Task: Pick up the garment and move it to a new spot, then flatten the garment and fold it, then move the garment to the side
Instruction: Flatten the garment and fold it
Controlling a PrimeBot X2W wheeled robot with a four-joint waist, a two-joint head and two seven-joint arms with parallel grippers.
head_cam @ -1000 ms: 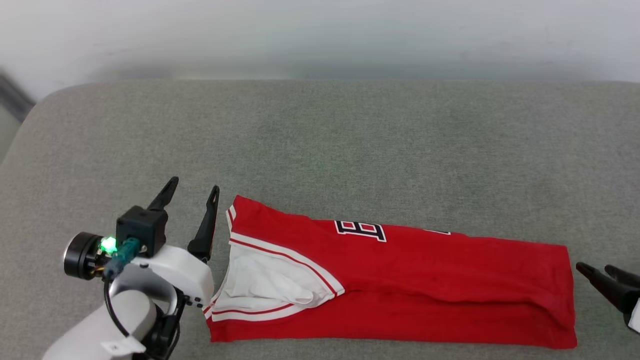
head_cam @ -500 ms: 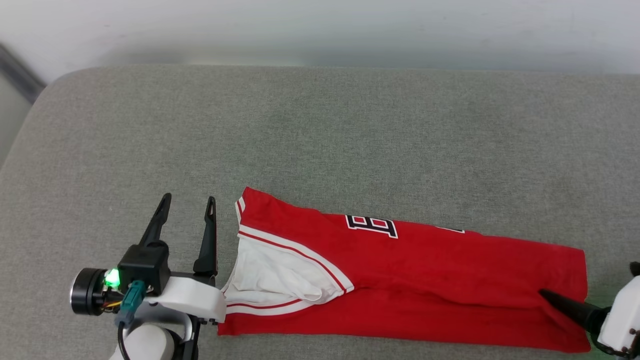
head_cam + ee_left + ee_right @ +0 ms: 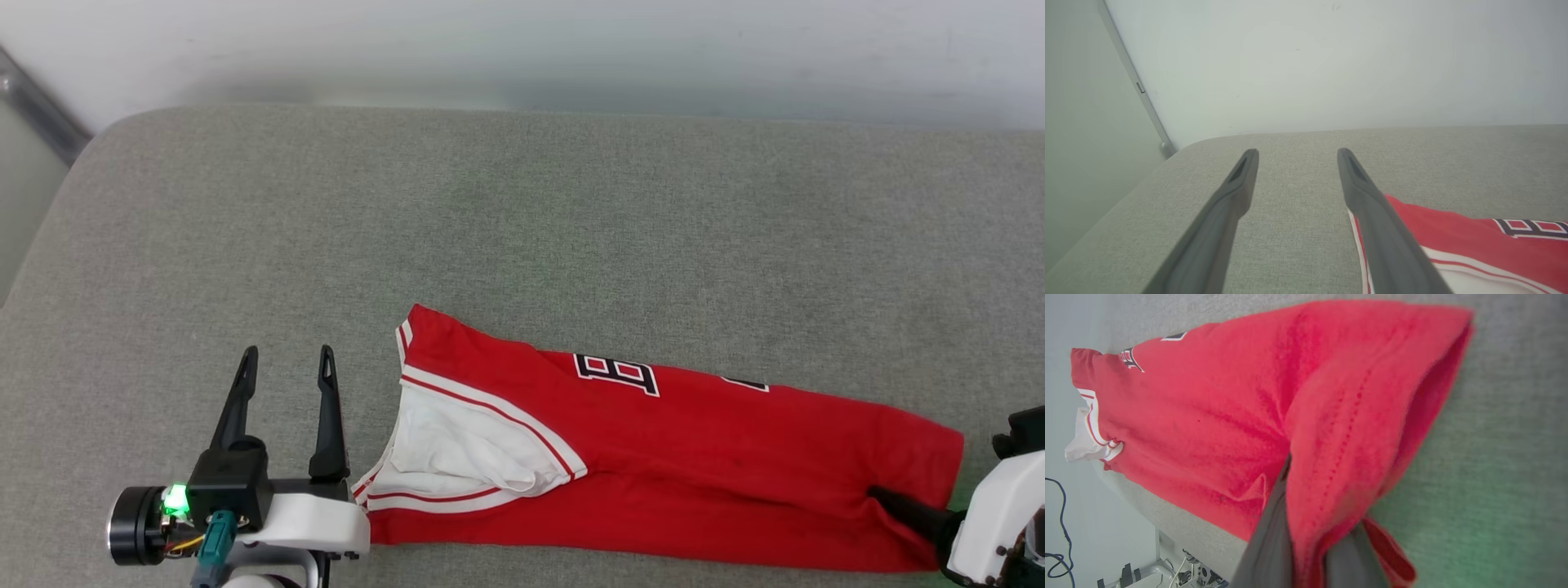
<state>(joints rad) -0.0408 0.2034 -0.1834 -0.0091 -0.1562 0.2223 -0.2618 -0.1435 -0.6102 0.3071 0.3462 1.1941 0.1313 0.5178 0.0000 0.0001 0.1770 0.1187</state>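
1. The garment [image 3: 678, 465] lay in a long folded band on the grey cushion [image 3: 522, 229].
2. The right gripper [image 3: 894, 500] pinched its hem end (fabric lifted there); the left gripper [image 3: 287, 355] stood spread and empty beside the sleeve end.
3. Lengthwise folding appeared done; further folding and the move aside were outstanding.
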